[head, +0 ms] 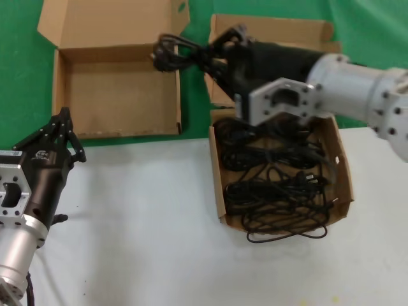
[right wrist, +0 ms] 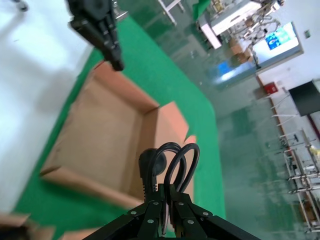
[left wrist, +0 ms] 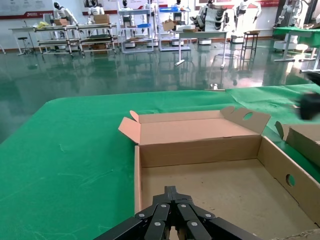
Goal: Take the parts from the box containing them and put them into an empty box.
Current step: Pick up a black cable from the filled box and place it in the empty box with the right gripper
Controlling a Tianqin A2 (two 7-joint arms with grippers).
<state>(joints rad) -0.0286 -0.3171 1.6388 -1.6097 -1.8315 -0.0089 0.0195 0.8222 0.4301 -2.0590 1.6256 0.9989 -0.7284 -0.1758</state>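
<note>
Left end effector (head: 64, 124), nearest the camera at the near left, rests idle over the white surface (head: 146, 223) with fingers pressed together, just near of the empty box (head: 118, 89). Right end effector (head: 220, 48) pinches one cord (head: 175, 51) above the gap between the boxes, its looped end pointing left over the empty box's right wall, long axis running left-right. Remaining cords (head: 274, 178) lie in the full box (head: 344, 172) at right, so the drop point lies left of the right end effector.

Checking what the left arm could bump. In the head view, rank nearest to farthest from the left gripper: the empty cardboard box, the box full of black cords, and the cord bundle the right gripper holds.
1. Empty brown cardboard box, just ahead of the left gripper.
2. Held black cord bundle, over that box's right wall.
3. Cord-filled cardboard box, far right.
</note>
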